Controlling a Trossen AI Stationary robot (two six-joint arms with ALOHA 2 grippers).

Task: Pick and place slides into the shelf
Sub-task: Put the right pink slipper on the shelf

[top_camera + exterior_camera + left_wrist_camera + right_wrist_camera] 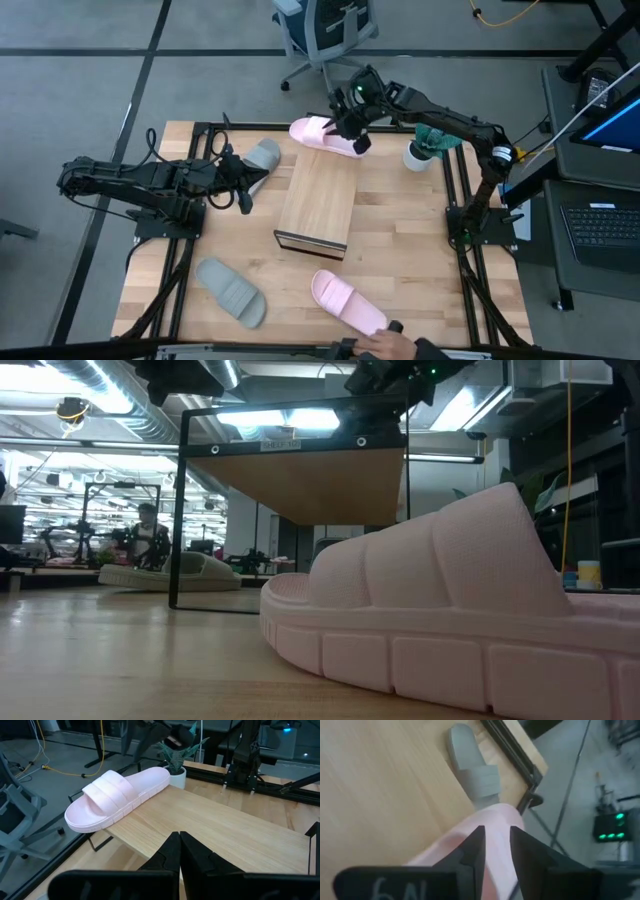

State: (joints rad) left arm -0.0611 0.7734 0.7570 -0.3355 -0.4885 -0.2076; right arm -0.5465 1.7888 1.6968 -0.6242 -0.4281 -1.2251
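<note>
The light-wood shelf [313, 200] stands mid-table. One pale pink slide [322, 136] [117, 792] lies sole-down across the shelf's far end, and its strap end juts past the edge. My right gripper [357, 135] [496, 832] hovers just above that slide's other end, fingers a little apart, with pink showing below them. My left gripper [245, 190] [179, 847] is shut, level, at the shelf's left side. A grey-green slide [262, 157] lies beside it. The second grey-green slide [232, 291] and the second pink slide [347, 300] [450, 610] lie near the table's near edge.
A small potted plant [422, 148] stands right of the shelf's far end, close to my right arm. A person's hand [392, 344] reaches in at the near edge beside the near pink slide. Dark frame rails run along both table sides.
</note>
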